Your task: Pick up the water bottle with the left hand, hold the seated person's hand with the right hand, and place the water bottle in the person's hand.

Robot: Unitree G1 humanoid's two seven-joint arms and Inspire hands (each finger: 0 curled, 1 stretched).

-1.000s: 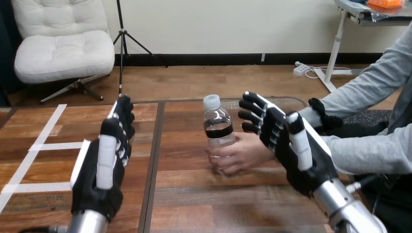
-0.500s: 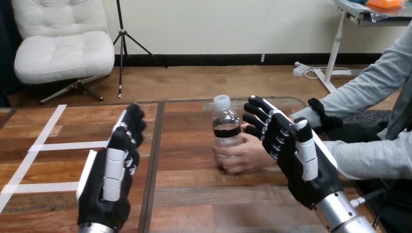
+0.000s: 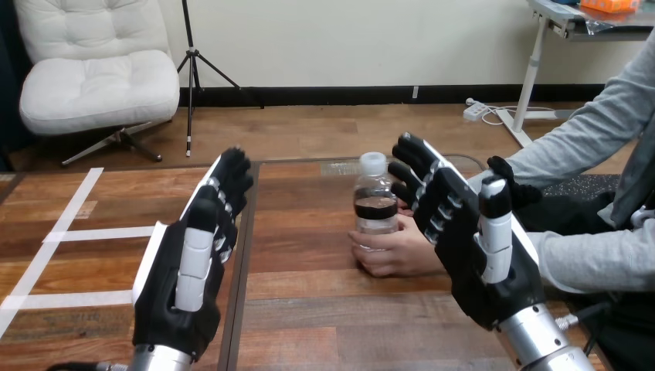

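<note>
Item: water bottle (image 3: 375,202), clear, white cap, dark band round its middle. It stood upright at mid-counter, its lower part enclosed by the person's hand (image 3: 394,253), whose fingers curled round it.

Right robot hand (image 3: 463,236): just beside the person's hand on the wrist side, fingers straight and spread, holding nothing. Contact with the wrist could not be told.

Left robot hand (image 3: 189,270): well apart to the left, fingers straight, empty.

Counter (image 3: 324,317): wooden, with white tape lines (image 3: 85,232) at its left.

Status, as judged: the bottle was held by the person, not yet picked up by the robot. A right-hand clasp was not in evidence. Nearly everything appeared left to do.

Markings: no writing on the band was legible.
</note>
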